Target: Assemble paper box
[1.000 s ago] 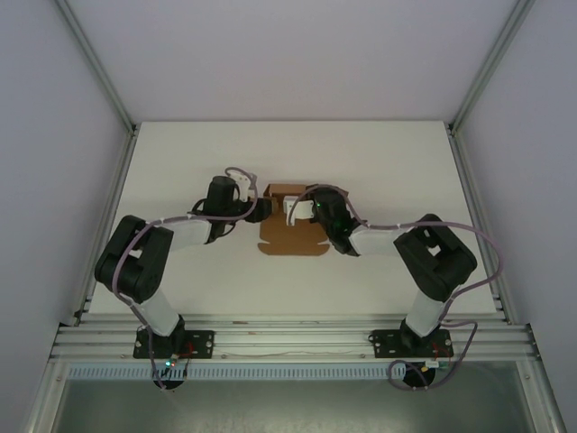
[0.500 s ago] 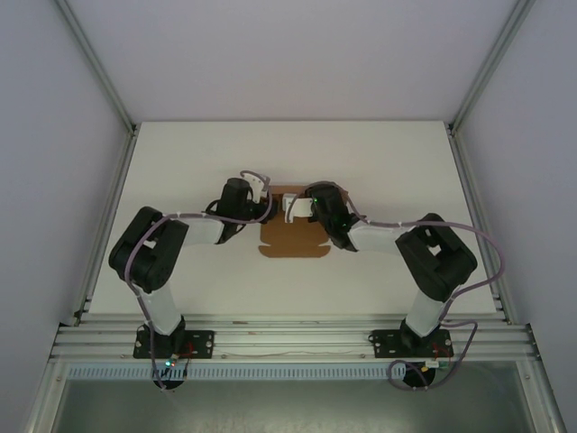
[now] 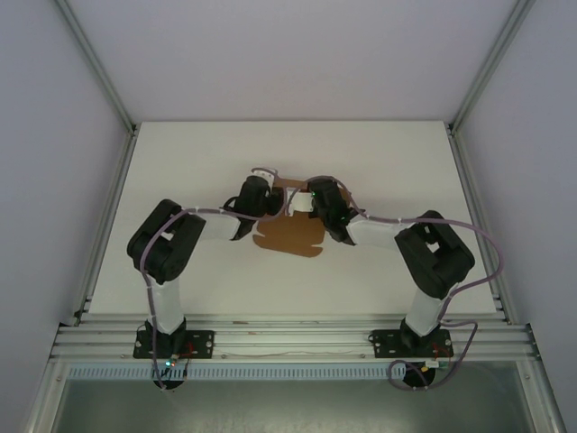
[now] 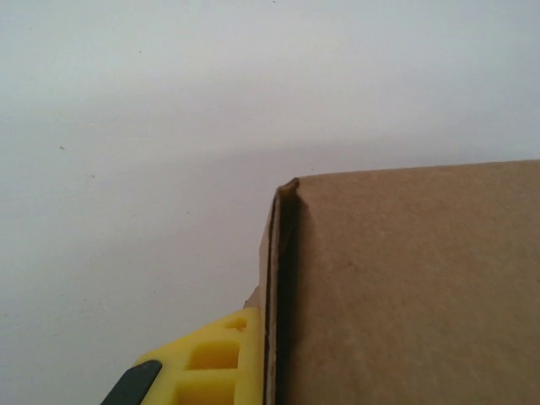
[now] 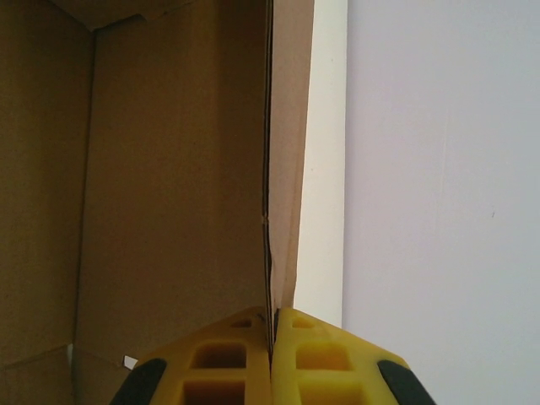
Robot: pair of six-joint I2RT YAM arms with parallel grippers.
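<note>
Top external view: plain brown kraft cardboard box (image 3: 288, 239) mid white table (image 3: 180, 162); left fingers (image 4: 211, 363) and right fingers (image 5: 228, 363) each pinch its walls.

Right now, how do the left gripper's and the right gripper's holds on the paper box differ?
The right gripper shows both yellow fingers pinched on a wall edge; the left gripper shows one finger, cardboard hiding the other. From above, the left gripper comes in from the left, the right gripper from the right. Both are shut on the paper box.
</note>
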